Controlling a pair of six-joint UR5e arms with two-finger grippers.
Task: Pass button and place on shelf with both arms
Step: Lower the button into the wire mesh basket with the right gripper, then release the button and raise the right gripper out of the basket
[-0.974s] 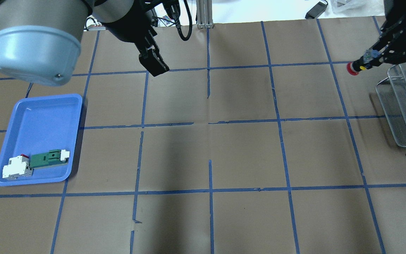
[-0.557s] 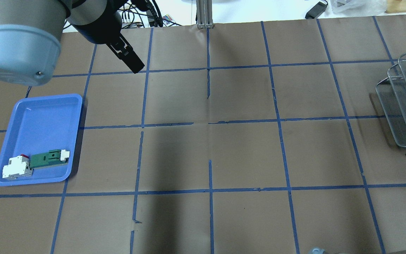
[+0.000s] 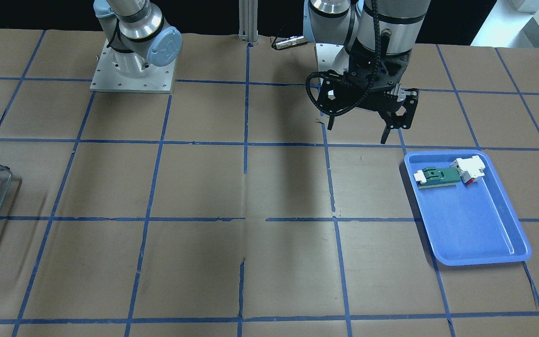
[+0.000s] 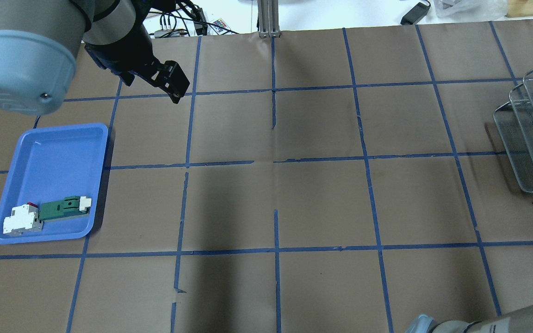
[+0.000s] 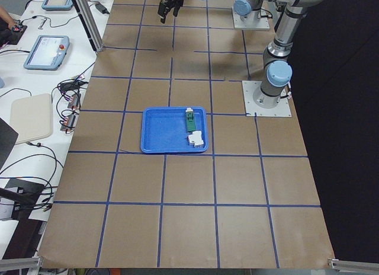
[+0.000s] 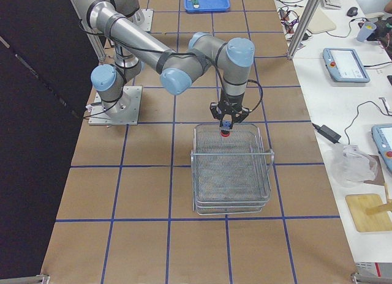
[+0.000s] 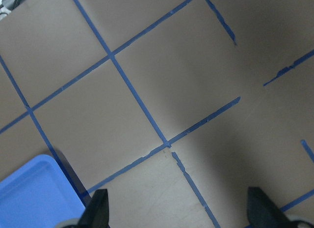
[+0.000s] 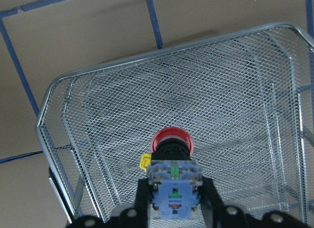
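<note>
My right gripper point(image 8: 174, 201) is shut on the button point(image 8: 171, 142), gripping its grey block end with the red cap pointing down. It hangs just above the near end of the shelf's point(image 8: 98, 115) top basket. The exterior right view shows the button point(image 6: 225, 133) under the right gripper point(image 6: 226, 117), over the shelf point(image 6: 233, 174). The right gripper is out of the overhead view, where the shelf point(image 4: 530, 138) stands at the right edge. My left gripper point(image 4: 174, 88) is open and empty, raised beyond the tray; its fingers point(image 7: 98, 211) stand wide apart.
A blue tray point(image 4: 49, 162) on the left of the table holds a green-and-white part point(image 4: 63, 208) and a white part point(image 4: 21, 219). The brown table cover has a blue tape grid. My right arm's elbow point(image 4: 479, 323) shows at the bottom right.
The right gripper carried the button rightwards over the shelf and out of the overhead view. The left gripper drew back to the left and turned.
</note>
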